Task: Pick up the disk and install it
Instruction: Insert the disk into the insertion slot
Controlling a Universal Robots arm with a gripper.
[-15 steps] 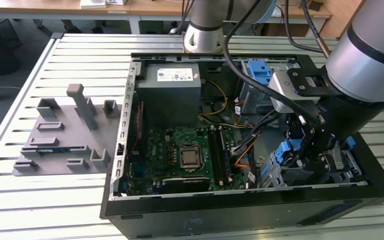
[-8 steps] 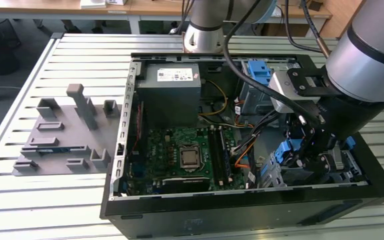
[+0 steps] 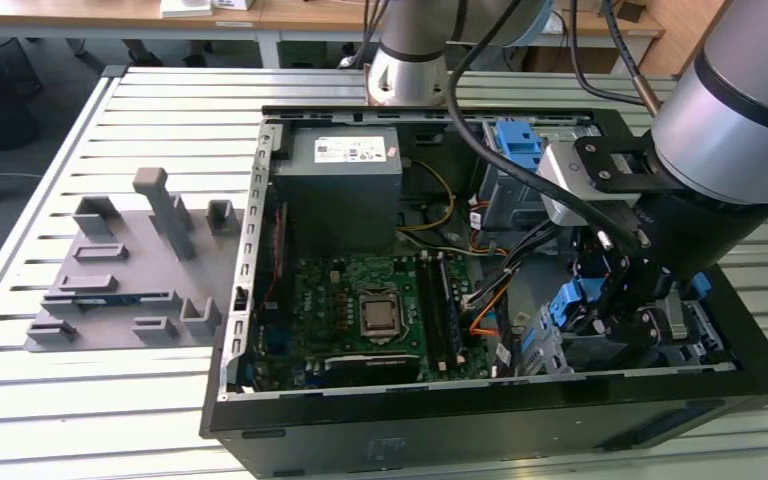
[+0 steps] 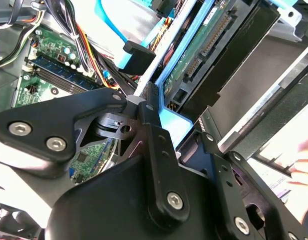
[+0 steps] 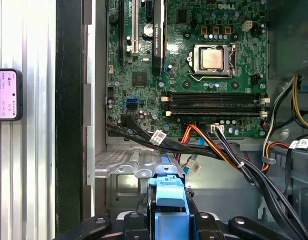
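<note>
In the exterior view, your gripper (image 3: 620, 322) sits inside the open computer case (image 3: 357, 425) on the table (image 3: 77, 420), at about three o'clock from the motherboard (image 3: 357, 310). In the second wrist view, you see one of the fingers (image 4: 156, 145) pressed against the blue bracket of the disk (image 4: 209, 47). In the first wrist view, both fingers are clamped on that blue bracket, with the cables (image 5: 219, 150) just beyond.

Silver-grey arm (image 3: 738, 110) with black cables (image 3: 455, 95); black tool (image 5: 171, 220), silver screws (image 4: 175, 200).
</note>
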